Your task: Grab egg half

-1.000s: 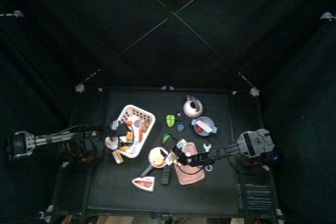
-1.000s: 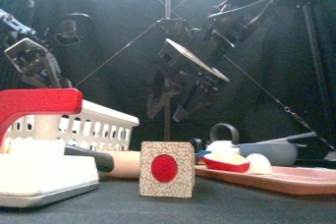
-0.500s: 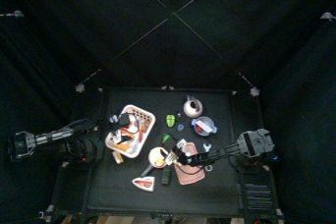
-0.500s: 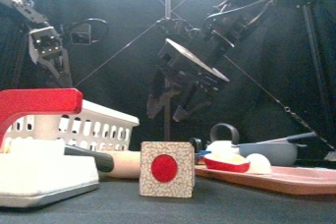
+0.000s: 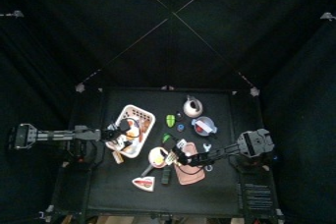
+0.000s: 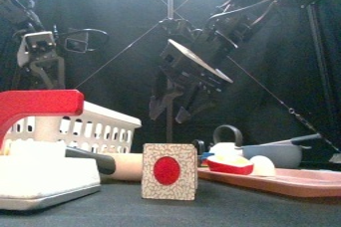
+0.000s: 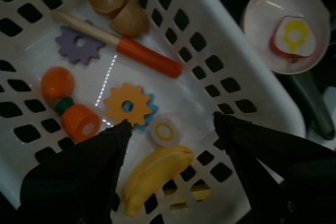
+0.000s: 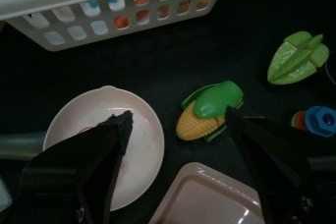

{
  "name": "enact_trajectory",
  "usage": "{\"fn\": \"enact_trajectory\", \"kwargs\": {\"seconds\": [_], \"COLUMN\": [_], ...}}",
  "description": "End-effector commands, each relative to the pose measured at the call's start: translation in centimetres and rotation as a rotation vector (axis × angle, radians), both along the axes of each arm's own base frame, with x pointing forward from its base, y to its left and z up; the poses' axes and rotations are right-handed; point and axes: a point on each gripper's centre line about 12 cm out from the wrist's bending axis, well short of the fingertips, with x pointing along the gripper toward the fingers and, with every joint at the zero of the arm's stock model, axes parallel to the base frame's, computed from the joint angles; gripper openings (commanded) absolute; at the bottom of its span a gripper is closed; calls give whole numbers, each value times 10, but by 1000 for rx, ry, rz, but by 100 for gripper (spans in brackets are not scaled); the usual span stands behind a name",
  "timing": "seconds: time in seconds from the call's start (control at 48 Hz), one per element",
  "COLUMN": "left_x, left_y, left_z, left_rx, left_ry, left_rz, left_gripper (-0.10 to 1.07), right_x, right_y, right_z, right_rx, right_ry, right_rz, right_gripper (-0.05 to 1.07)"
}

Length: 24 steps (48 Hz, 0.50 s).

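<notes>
In the left wrist view a small piece with a yellow centre (image 7: pixel 296 36), which looks like the egg half, lies in a pale toy pan beside the white basket (image 7: pixel 250 95). My left gripper (image 7: pixel 178 164) hangs open over the basket's toys, holding nothing. From above, that gripper (image 5: pixel 116 140) is at the basket's (image 5: pixel 133 120) front end, left of the pan (image 5: pixel 160 156). My right gripper (image 8: pixel 178 169) stands open and empty above the table, near the pan (image 8: pixel 98 135) and a toy corn cob (image 8: pixel 210 112). Seen from above, the right gripper (image 5: pixel 196 153) is beside the pink tray (image 5: pixel 187 174).
The basket holds a carrot (image 7: pixel 132 49), gears (image 7: pixel 129 103), a banana (image 7: pixel 155 174) and orange pieces. A green toy (image 8: pixel 300 56) lies near the corn. In front stand a red-dotted block (image 6: pixel 170 171), a white toy iron and the pink tray (image 6: pixel 293 178) with toys.
My left arm has turned and come down a little over the basket, its jaws still open. The right arm has not moved.
</notes>
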Motion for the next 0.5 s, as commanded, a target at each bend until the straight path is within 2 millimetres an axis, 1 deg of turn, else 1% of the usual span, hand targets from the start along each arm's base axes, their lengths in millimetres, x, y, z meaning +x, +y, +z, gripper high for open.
{"fn": "enact_trajectory", "kwargs": {"seconds": [0.0,0.188,0.354,0.479], "left_x": [4,11,13,15], "left_y": [-2,-16,-17,-17], "left_z": [-3,-20,-31,-33], "left_rx": [1,-32,-40,-39], "left_ry": [15,70,120,127], "left_rz": [-5,-45,-44,-46], "left_gripper": [100,100,100,100], "right_x": [3,3,3,3], "right_y": [-2,-2,-2,-2], "right_z": [14,13,13,13], "right_rx": [3,3,3,2], "right_ry": [-36,-34,-34,-34], "right_rz": [-2,-3,-3,-5], "right_gripper": [104,104,104,104]}}
